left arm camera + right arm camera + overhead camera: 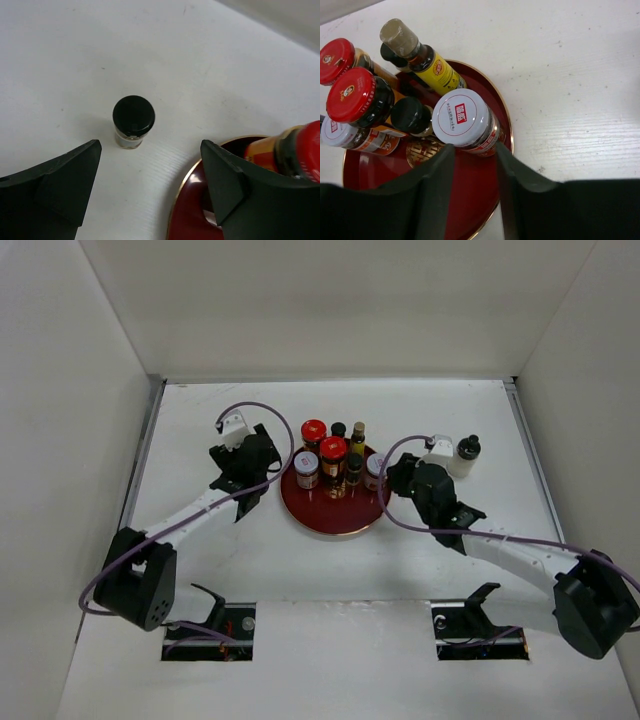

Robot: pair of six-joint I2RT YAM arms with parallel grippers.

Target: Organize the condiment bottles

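A round dark-red tray [335, 520] holds several condiment bottles: two red-capped jars [333, 449], a white-lidded jar [306, 463], a slim amber bottle [358, 432] and small black-capped ones [353, 462]. My right gripper [392, 476] is open at the tray's right rim. In the right wrist view its fingertips [447, 152] flank the base of a second white-lidded jar [464, 120], which stands on the tray [470, 200]. My left gripper [150, 147] is open and empty. A small black-capped bottle [133, 117] stands on the table just ahead of it, left of the tray [185, 215].
A white-bodied bottle with a black cap [464, 455] stands on the table to the right of the tray, behind my right arm. White walls enclose the table on the left, the right and the back. A red-capped jar [300, 150] is close to my left gripper's right finger.
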